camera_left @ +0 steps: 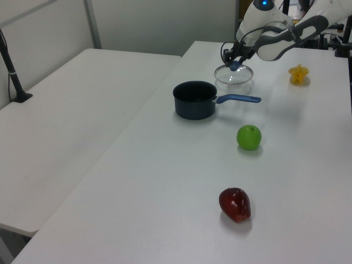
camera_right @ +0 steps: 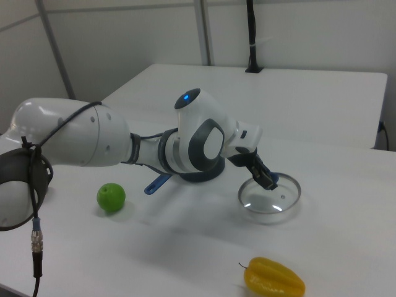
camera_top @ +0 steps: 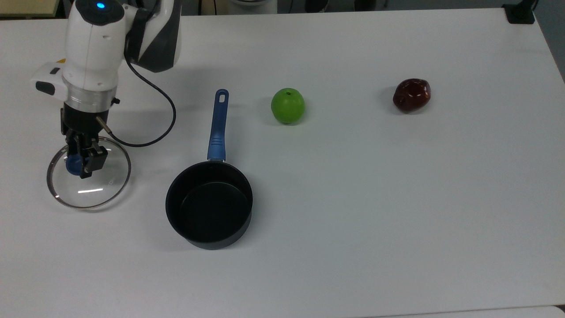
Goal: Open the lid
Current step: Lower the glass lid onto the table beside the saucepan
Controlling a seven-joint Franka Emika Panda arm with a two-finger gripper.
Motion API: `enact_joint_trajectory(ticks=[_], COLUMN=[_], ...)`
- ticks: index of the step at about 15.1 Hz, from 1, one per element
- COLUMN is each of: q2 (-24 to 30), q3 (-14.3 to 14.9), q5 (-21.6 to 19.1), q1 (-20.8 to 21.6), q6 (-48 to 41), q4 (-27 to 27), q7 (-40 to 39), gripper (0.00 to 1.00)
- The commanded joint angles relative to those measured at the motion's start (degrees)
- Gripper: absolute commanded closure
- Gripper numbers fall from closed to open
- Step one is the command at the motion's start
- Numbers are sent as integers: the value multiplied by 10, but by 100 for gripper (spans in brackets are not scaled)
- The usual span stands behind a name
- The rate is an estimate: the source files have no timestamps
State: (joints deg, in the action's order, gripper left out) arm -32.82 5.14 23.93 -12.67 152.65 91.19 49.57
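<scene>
Clear glass with a metal rim, the lid (camera_top: 89, 179) lies low at the far 9 o'clock side of the white bench (camera_top: 375, 198) in the top view, well clear of the pan (camera_top: 209, 203). The end effector (camera_top: 80, 162) points down over the lid's centre with its fingers closed on the blue knob (camera_top: 72, 164); whether the rim touches the bench or hangs just above it cannot be told. The black pan stands open near the middle of the top view, its blue handle (camera_top: 218, 125) pointing toward 12 o'clock. A green apple (camera_top: 288, 105) sits at about 1 o'clock from the pan, near the handle's end, and a dark red fruit (camera_top: 411, 95) lies well apart from it toward 3 o'clock. In the left view the lid (camera_left: 234, 76) is at 1 o'clock from the pan (camera_left: 194, 100), and a yellow starfruit (camera_left: 298, 73) lies toward 3 o'clock of the lid. In the right view the starfruit (camera_right: 274, 278) is at 6 o'clock from the lid (camera_right: 270, 197), near the lower edge.
</scene>
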Motion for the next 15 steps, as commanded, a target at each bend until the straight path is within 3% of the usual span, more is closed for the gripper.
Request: enact_joint_trajectory(ticks=[1, 6, 10, 15], q2=[-5, -15, -18, -14], q3=[0, 0, 0, 0], q5=[-8, -9, -10, -20], q1=[1, -3, -3, -10], q6=[27, 41, 41, 40], q4=[13, 13, 14, 12], q7=[-6, -4, -3, -3], gripper=[58, 57, 52, 26])
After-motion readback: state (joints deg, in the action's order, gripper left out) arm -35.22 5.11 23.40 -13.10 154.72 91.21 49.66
